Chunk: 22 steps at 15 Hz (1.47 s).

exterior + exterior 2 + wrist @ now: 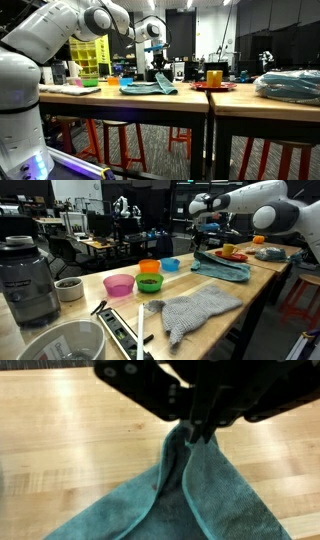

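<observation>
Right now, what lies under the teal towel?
Bare wooden table shows around the teal towel, pinched at its peak by the hand. Whatever the cloth covers is hidden.

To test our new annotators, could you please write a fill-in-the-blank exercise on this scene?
The gripper is shut on a soft terry cloth whose colour is ____.
Beneath it lies a smooth table top made of light ____.
In an exterior view, a small orange plastic bowl sits behind another bowl whose colour is ____.
Missing words: teal, wood, green.
</observation>
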### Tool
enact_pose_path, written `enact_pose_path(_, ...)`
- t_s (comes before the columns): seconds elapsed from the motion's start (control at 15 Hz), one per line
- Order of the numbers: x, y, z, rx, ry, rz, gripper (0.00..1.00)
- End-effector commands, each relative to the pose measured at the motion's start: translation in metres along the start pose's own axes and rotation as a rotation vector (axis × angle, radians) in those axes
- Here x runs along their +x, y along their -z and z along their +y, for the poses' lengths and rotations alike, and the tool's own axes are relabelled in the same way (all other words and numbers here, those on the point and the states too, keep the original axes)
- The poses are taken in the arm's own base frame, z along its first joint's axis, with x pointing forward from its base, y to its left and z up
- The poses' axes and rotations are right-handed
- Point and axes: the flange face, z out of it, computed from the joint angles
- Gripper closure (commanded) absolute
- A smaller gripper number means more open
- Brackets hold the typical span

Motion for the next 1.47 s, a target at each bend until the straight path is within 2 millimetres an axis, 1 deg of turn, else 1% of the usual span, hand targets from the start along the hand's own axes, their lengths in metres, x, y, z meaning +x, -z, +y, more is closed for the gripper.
enact_pose_path(0.0,0.007,-0.010,0.003,-0.030,-0.024,0.074,0.99)
enact_pose_path(0.47,0.011,-0.026,0.018,-0.166,-0.036,0.158,0.99)
enact_pose_path(0.53,0.011,-0.028,0.019,-0.175,-0.039,0.160,0.71)
enact_pose_path(0.6,0.010,-0.030,0.021,-0.182,-0.042,0.161,0.70)
enact_pose_path(0.73,0.009,-0.033,0.023,-0.191,-0.051,0.166,0.60)
enact_pose_path(1.0,0.006,-0.036,0.026,-0.209,-0.071,0.171,0.33)
enact_pose_path(1.27,-0.005,-0.032,0.023,-0.165,-0.059,0.156,0.05)
enact_pose_path(1.4,-0.011,-0.029,0.020,-0.149,-0.057,0.157,0.00)
